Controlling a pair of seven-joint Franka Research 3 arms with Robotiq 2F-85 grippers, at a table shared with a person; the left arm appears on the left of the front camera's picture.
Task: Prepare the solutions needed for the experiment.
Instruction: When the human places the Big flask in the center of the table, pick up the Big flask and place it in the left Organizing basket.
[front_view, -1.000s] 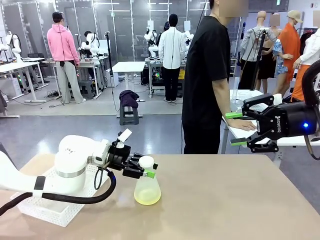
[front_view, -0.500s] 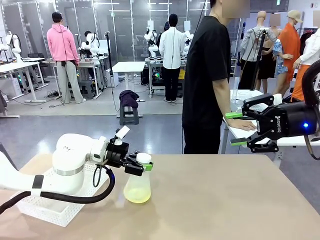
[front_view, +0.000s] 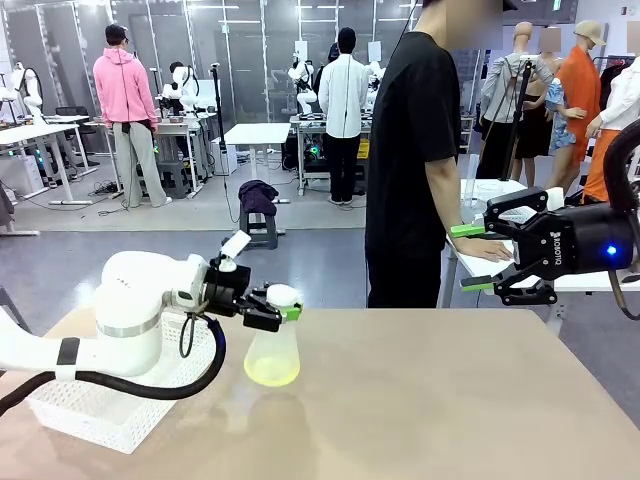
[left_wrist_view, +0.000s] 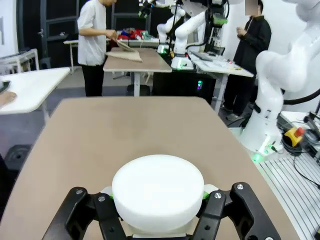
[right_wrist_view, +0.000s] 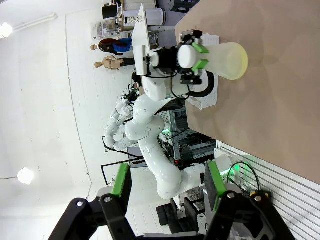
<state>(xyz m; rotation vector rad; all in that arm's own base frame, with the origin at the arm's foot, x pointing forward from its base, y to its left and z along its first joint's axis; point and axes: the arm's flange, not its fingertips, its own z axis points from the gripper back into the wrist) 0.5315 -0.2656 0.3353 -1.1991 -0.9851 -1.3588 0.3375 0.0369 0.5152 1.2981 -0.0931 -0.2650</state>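
The left gripper (front_view: 283, 310) is clamped on the neck of the conical flask (front_view: 272, 356), under its white cap (left_wrist_view: 157, 192). The flask should be kept upright and moved slowly, so the shallow yellow-green solution (front_view: 271, 374) at its bottom does not slosh. The right gripper (front_view: 470, 257) waits with jaws wide and holds nothing. The white basket (front_view: 95, 414) stands beside.

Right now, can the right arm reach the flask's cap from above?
Probably not: the left gripper is shut on the conical flask at the neck, right under the white cap; the right gripper hangs open, far off.
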